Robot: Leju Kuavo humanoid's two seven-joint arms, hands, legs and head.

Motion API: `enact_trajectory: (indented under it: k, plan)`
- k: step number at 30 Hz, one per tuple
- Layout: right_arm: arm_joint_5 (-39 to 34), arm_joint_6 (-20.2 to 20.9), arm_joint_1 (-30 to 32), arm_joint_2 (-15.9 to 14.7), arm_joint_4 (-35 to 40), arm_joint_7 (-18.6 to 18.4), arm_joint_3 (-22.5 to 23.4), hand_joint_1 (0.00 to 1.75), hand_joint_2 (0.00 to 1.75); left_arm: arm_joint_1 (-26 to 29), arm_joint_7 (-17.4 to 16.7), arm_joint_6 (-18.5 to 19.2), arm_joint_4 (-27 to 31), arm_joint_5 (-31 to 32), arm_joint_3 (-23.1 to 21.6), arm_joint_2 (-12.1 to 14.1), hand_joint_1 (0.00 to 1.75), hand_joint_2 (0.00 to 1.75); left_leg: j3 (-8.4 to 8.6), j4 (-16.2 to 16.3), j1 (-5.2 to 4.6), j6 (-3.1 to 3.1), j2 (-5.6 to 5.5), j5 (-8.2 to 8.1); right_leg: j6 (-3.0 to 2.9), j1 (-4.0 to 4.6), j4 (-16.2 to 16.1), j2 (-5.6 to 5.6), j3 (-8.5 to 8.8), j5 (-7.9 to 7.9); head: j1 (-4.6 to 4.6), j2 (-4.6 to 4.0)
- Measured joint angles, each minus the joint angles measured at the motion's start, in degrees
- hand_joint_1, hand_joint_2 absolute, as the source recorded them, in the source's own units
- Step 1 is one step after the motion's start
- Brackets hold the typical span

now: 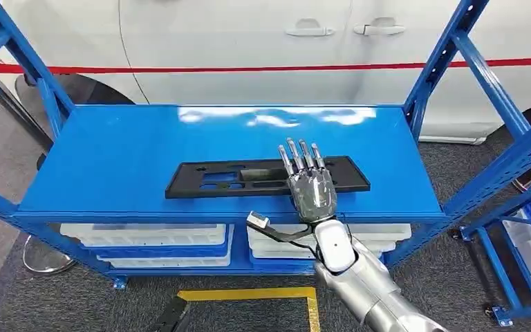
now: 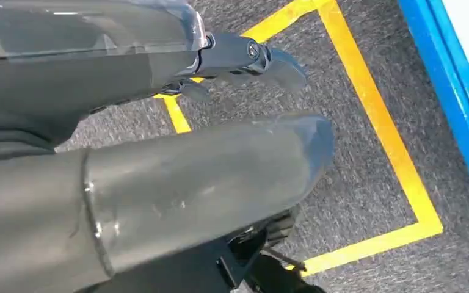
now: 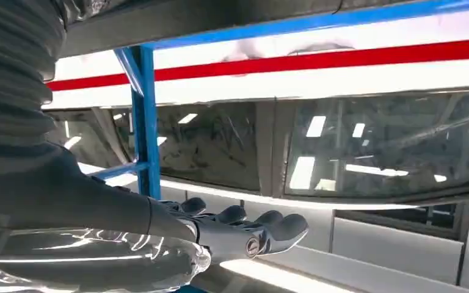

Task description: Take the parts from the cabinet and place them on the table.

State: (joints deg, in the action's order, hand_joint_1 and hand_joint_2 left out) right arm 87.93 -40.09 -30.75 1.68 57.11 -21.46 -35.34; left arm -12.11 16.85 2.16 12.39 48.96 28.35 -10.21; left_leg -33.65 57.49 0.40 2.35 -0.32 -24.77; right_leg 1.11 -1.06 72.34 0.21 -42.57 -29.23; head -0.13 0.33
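Long black part [image 1: 249, 177] flat on blue cabinet shelf [image 1: 110, 159], near its front edge. Right robot hand [image 1: 309, 181] laid palm-down over part's 3 o'clock half, fingers straight, pointing to 12 o'clock, gripping nothing. Left robot hand [image 2: 244, 58] hanging above grey floor [image 2: 366, 183], grasp impossible to tell.

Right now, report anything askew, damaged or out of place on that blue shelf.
Nothing stands out. The black flat part lies flat on the blue shelf, roughly parallel to its front edge, with no visible damage. The right hand rests over its right portion, fingers extended. White trays sit tidily on the level below.
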Motion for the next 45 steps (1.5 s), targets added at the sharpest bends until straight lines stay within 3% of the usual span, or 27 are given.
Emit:
enact_trajectory:
  k: [1, 2, 3, 7, 9, 12, 13, 14, 15, 17, 18, 22, 24, 25, 27, 28, 29, 30, 32, 33, 34, 37, 39, 40, 43, 44, 45]
  plan:
    - [0.0, 0.0, -0.2, 0.0, 0.0, -0.1, 0.0, 0.00, 1.75, 0.0, 0.1, 0.0, 0.0, -0.2, 0.0, -0.1, 0.00, 0.00, 0.05, 0.4, 0.11, -0.26, -0.06, -0.29, 0.06, -0.16, -4.6, -0.05, 2.22, 2.68, 0.02, 0.00]
    - [0.0, 0.0, -0.4, 0.0, 0.0, -0.1, 0.0, 1.57, 1.75, -0.1, 0.2, -0.1, 0.0, -0.2, 0.0, -0.2, 0.00, 0.00, 0.04, 0.9, 0.21, -0.56, -0.09, -0.75, 0.15, -0.33, -9.9, -0.15, 4.84, 5.15, 0.00, 0.00]
    - [0.0, 0.0, -0.7, 0.0, -0.2, -0.1, 0.0, 1.75, 1.75, -0.2, 0.2, -0.2, 0.0, -0.3, 0.1, -0.2, 0.00, 0.00, -0.26, 1.3, -0.01, -1.01, -0.13, -1.10, 0.03, -0.08, -11.5, -0.05, 5.68, 3.75, 0.04, 0.00]
    - [0.0, 0.0, -1.1, 0.1, -1.7, 1.1, 0.0, 1.75, 1.75, -0.4, 0.6, -0.2, 0.0, -0.7, 0.3, -0.3, 0.00, 0.00, -0.14, 1.3, 0.04, -2.13, -0.16, -1.34, -1.52, 0.31, -11.9, 0.22, 5.71, 4.03, 0.02, 0.00]
    - [0.0, 0.0, -1.3, 0.4, -2.2, 1.5, 0.0, 1.75, 1.75, -0.4, 0.8, -0.3, 0.0, -1.0, 0.5, -0.3, 0.00, 0.00, -0.72, 3.3, 0.20, -2.65, -0.02, -3.08, -2.18, -0.03, -12.4, 0.13, 6.25, 4.15, -0.02, 0.00]
    - [0.0, 0.0, -1.4, 0.5, -2.7, 1.6, 0.0, 1.75, 1.75, -0.4, 1.1, -0.4, 0.0, -1.5, 0.8, -0.3, 0.00, 0.00, -6.85, 15.8, 0.22, -3.10, 0.01, -8.93, -2.70, 0.24, -12.4, -0.06, 6.38, 3.93, -0.02, 0.00]
    - [0.0, 0.0, -1.4, 0.5, -3.0, 1.6, 0.0, 1.75, 1.75, -0.4, 1.1, -0.5, 0.0, -1.5, 0.9, -0.3, 0.00, 0.00, -8.54, 18.8, 0.22, -3.09, 0.01, -9.56, -2.77, 0.37, -12.3, -0.07, 6.38, 3.88, -0.02, 0.00]
    - [0.0, 0.0, -1.4, 0.5, -3.2, 1.6, 0.0, 1.75, 1.75, -0.3, 1.1, -0.5, 0.0, -1.5, 0.9, -0.3, 0.00, 0.00, -8.94, 19.1, 0.21, -2.93, 0.00, -8.63, -2.87, 0.51, -12.3, -0.06, 6.44, 3.81, 0.00, 0.00]
    - [0.0, 0.0, -1.4, 0.5, -3.3, 1.6, 0.0, 1.75, 1.75, -0.3, 1.1, -0.5, 0.0, -1.5, 1.0, -0.3, 0.00, 0.00, -7.88, 16.4, 0.18, -2.63, 0.00, -6.45, -2.94, 0.66, -12.3, -0.02, 6.60, 3.71, -0.04, 0.00]
    - [0.0, 0.0, -1.5, 0.6, -3.3, 1.6, 0.0, 1.75, 1.75, -0.4, 1.2, -0.6, 0.0, -1.5, 1.1, -0.3, 0.00, 0.00, -3.30, 6.5, -0.13, -1.59, -0.01, -0.91, -2.93, 0.88, -12.3, 0.08, 7.14, 3.47, -0.02, 0.00]
    - [0.0, 0.0, -1.5, 0.6, -3.4, 1.6, 0.0, 1.75, 1.75, -0.4, 1.2, -0.7, 0.0, -1.5, 1.2, -0.2, 0.00, 0.00, -1.82, 2.6, -0.49, -0.87, 0.00, 0.04, -2.91, 0.77, -12.4, 0.06, 7.19, 3.39, 0.02, 0.00]
    - [0.0, 0.0, -1.5, 0.6, -3.5, 1.5, 0.0, 1.75, 1.75, -0.4, 1.3, -0.7, 0.0, -1.7, 1.6, -0.3, 0.00, 0.00, -1.11, 1.3, -0.98, -0.52, -0.09, -0.40, -1.68, 0.68, -12.7, 0.13, 6.96, 3.64, 0.00, 0.00]
    - [0.0, 0.0, -1.5, 0.6, -3.5, 1.5, 0.0, 1.75, 1.75, -0.4, 1.5, -0.7, 0.0, -2.1, 1.8, -0.4, 0.00, 0.00, 0.02, -0.4, -0.26, -0.13, 0.12, 0.39, -1.05, 0.79, -11.9, 0.04, 7.01, 2.90, 0.02, 0.00]
    - [0.0, 0.0, -1.7, 0.6, -3.5, 1.5, 0.0, 1.75, 1.75, -0.5, 1.6, -0.8, 0.0, -2.2, 1.8, -0.4, 0.00, 0.00, 0.11, -0.6, -0.21, 0.20, 0.16, 0.42, -0.87, 0.77, -9.5, 0.01, 5.82, 1.18, 0.02, 0.00]
    - [0.0, 0.0, -1.6, 0.5, -3.6, 1.5, 0.0, 1.75, 1.75, -0.6, 1.8, -0.8, 0.0, -2.6, 2.0, -0.5, 0.00, 0.00, 0.11, -0.5, -0.25, 0.46, 0.16, 0.30, -0.44, 0.52, -0.4, 0.02, 1.28, -3.07, 0.00, 0.00]
    - [0.0, 0.0, -1.4, 0.5, -3.6, 1.5, 0.0, 1.75, 1.75, -0.6, 1.9, -0.8, 0.0, -2.6, 2.1, -0.6, 0.00, 0.00, 0.10, -0.5, -0.25, 0.44, 0.15, 0.26, -0.23, 0.39, 3.0, 0.02, -0.61, -3.98, 0.02, 0.00]
    - [0.0, 0.0, -1.2, 0.4, -3.7, 1.6, 0.0, 1.75, 1.75, -0.5, 1.9, -0.8, 0.0, -2.6, 2.3, -0.6, 0.00, 0.00, 0.11, -0.4, -0.23, 0.41, 0.13, 0.20, -0.02, 0.21, 4.0, 0.00, -1.39, -3.50, 0.00, 0.00]
    - [0.0, 0.0, -1.2, 0.4, -3.7, 1.6, 0.0, 1.75, 1.75, -0.5, 1.9, -0.8, 0.0, -2.6, 2.3, -0.6, 0.00, 0.00, 0.13, -0.2, -0.16, 0.24, 0.10, 0.06, 0.10, 0.05, 2.4, -0.05, -0.84, -1.83, 0.02, 0.00]
    - [0.0, 0.0, -1.3, 0.4, -3.7, 1.9, 0.2, 1.75, 1.75, -0.5, 2.0, -0.8, 0.0, -2.6, 2.4, -0.7, 0.00, 0.00, 0.19, 0.6, 0.08, -0.25, 0.00, -0.56, 0.32, -0.34, -6.7, -0.16, 3.60, 3.45, 0.00, 0.00]
    - [0.0, 0.0, -1.3, 0.4, -3.7, 2.1, 0.4, 1.75, 1.75, -0.5, 2.1, -0.9, 0.0, -2.6, 2.5, -0.7, 0.00, 0.00, 0.03, 1.2, 0.07, -0.66, -0.02, -1.06, 0.35, -0.52, -11.1, -0.29, 5.50, 4.38, 0.02, 0.00]
    - [0.0, 0.0, -1.4, 0.4, -3.6, 2.2, 0.4, 1.75, 1.75, -0.7, 2.1, -0.9, 0.0, -2.6, 2.7, -0.7, 0.00, 0.00, -0.41, 1.9, -0.38, -1.11, -0.05, -1.39, 0.09, 0.00, -11.6, -0.14, 6.02, 3.49, 0.02, 0.00]
    - [0.0, 0.0, -1.3, 0.3, -3.5, 2.2, 0.5, 1.75, 1.75, -0.6, 2.2, -0.9, 0.0, -2.8, 2.8, -0.7, 0.00, 0.00, -0.32, 1.5, -0.18, -1.79, -0.06, -1.26, -1.15, 0.16, -11.4, 0.10, 5.67, 3.58, -0.02, 0.00]
    - [0.0, 0.0, -1.3, 0.3, -3.0, 2.2, 0.8, 1.75, 1.75, -0.6, 2.2, -1.0, 0.0, -2.8, 3.0, -0.7, 0.00, 0.00, -0.52, 2.5, 0.01, -2.37, 0.01, -2.27, -1.92, -0.25, -12.0, 0.05, 6.12, 3.81, -0.02, 0.00]
    - [0.0, 0.0, -1.3, 0.3, -2.8, 2.2, 0.9, 1.75, 1.75, -0.6, 2.2, -1.0, 0.0, -2.8, 3.1, -0.7, 0.00, 0.00, -1.46, 4.8, 0.01, -2.57, 0.01, -3.88, -2.28, -0.26, -12.1, 0.02, 6.27, 3.79, -0.04, 0.00]
    - [0.0, 0.0, -1.1, 0.1, -2.1, 1.7, 1.2, 1.75, 1.75, -0.4, 2.4, -1.0, 0.0, -3.4, 3.4, -0.7, 0.00, 0.00, -7.48, 17.1, 0.19, -3.03, 0.01, -9.02, -2.57, -0.01, -12.1, -0.08, 6.29, 3.67, 0.00, 0.00]
    - [0.0, 0.0, -0.8, -0.2, -0.9, 0.8, 1.2, 1.75, 1.75, -0.1, 2.6, -1.0, 0.0, -3.9, 3.7, -0.7, 0.00, 0.00, -8.59, 19.0, 0.19, -3.02, 0.01, -9.03, -2.60, 0.06, -12.0, -0.07, 6.30, 3.65, -0.02, 0.00]
    - [0.0, 0.0, -0.8, -0.6, 0.3, -0.1, 1.2, 1.75, 1.75, 0.1, 2.7, -1.0, 0.0, -4.2, 3.9, -0.7, 0.00, 0.00, -8.30, 18.0, 0.19, -2.91, 0.01, -7.65, -2.66, 0.08, -12.0, -0.05, 6.33, 3.61, -0.02, 0.00]
